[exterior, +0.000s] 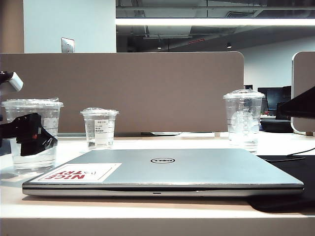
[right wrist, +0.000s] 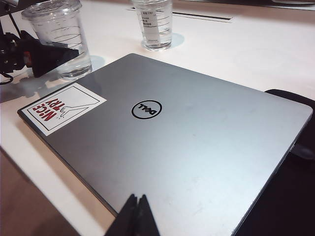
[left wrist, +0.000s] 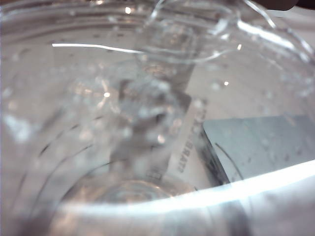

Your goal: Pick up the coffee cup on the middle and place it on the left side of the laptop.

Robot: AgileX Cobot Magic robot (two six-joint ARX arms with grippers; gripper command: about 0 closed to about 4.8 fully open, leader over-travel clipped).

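The coffee cup [exterior: 47, 115], clear with a flat lid and black lines, stands on the table just left of the closed silver laptop [exterior: 197, 169]. My left gripper [exterior: 32, 135] reaches in from the left with one black finger across the cup's front. The right wrist view shows the same cup [right wrist: 59, 29], the left gripper [right wrist: 49, 54] alongside it and the laptop [right wrist: 187, 137]. The cup's wall [left wrist: 123, 98] fills the left wrist view and hides the jaws; a laptop corner [left wrist: 256, 147] shows through it. My right gripper [right wrist: 137, 197] hangs shut above the laptop's near edge.
A smaller clear cup with a white label [exterior: 100, 129] [right wrist: 153, 24] stands behind the laptop's left part. A tall domed cup [exterior: 243, 120] stands back right. A black mat [exterior: 290, 172] [right wrist: 290, 196] lies under the laptop's right side. A grey partition [exterior: 147, 88] closes the back.
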